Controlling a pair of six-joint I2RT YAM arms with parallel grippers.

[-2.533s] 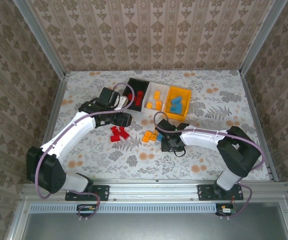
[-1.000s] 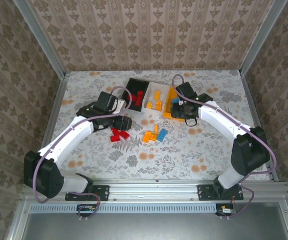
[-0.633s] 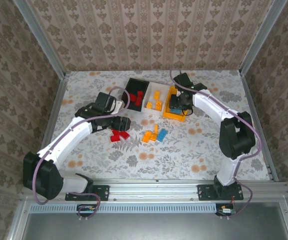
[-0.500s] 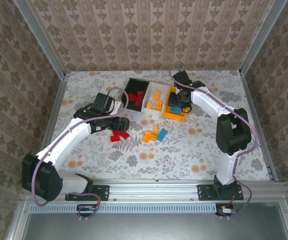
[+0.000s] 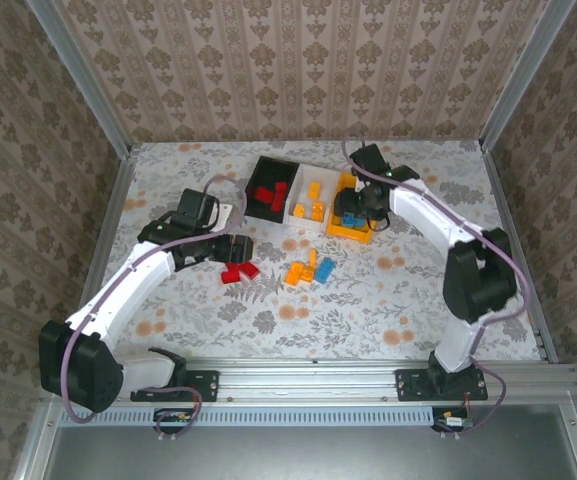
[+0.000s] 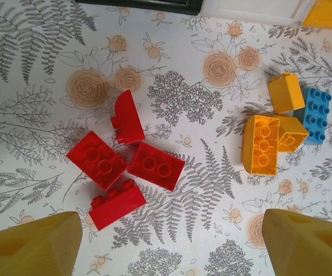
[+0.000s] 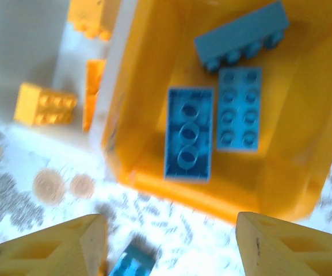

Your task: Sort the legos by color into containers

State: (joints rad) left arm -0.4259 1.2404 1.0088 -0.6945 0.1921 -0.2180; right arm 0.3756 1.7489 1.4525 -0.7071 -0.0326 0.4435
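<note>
Now, seemingly drop-off step: right gripper (image 7: 168,221) spread, empty, over orange-yellow bin (image 7: 132,103) of blue bricks (image 7: 189,141). Left gripper (image 6: 168,218) spread above red bricks (image 6: 154,167); next: descend, pinch one, carry to black bin (image 5: 268,161).

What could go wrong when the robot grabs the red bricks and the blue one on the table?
The red bricks lie bunched closely, so the open left gripper might pinch two or knock one away. The blue brick on the table sits against an orange brick, which could get dragged along. The right gripper hangs open near the orange-yellow bin and might bump its wall.
</note>
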